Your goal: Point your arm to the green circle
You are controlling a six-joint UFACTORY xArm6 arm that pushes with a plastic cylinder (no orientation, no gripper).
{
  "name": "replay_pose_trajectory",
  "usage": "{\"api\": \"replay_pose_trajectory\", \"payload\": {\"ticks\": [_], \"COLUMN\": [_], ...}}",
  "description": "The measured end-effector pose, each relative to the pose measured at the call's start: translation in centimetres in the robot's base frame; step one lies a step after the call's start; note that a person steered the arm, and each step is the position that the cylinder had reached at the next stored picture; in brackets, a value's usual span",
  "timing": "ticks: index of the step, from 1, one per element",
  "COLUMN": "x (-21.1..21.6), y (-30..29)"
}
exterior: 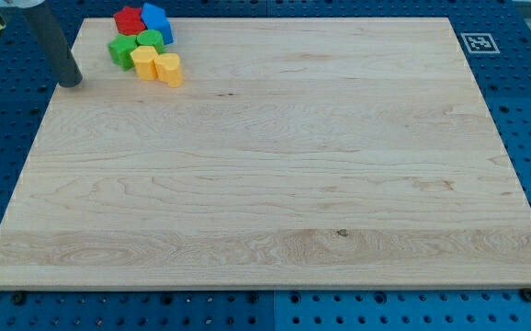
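Wooden table (275, 184) carrying six blocks in one tight cluster, to the view's right of the tool (54, 46) and slightly higher. Tool: plain dark rod, no jaws to set wide or narrow, holding nothing. Lower end, my tip (70, 83), close to the table's left edge, apart from every block.

Cluster layout, read outward from my tip:
- Nearest: angular green block (120, 51), exact shape unclear.
- Just beyond, touching it: green circle (151, 40), judged the target by its rounder outline; identification not certain at this size.
- Toward the view's bottom of the greens: nearer yellow block (143, 62) and farther yellow block (169, 69), touching each other.
- Farthest from my tip, by the table's top edge: red block (129, 20) and blue block (156, 20), side by side.

Probable reason for the stand-off: blocks packed so closely that any contact would shift several at once.

Task judged not yet done. Direct line from my tip to the green circle blocked by the angular green block. Suggested approach: around the cluster, toward the narrow gap above the angular green block and below the red block. Main risk: nudging a neighbour and scattering the group.
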State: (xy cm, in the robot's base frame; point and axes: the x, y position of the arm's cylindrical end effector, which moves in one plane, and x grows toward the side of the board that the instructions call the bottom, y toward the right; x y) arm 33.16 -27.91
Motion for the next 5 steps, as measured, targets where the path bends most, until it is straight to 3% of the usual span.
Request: {"api": "replay_pose_trajectory", "payload": {"ticks": [5], "x": [-1.9], "y": [5.5]}}
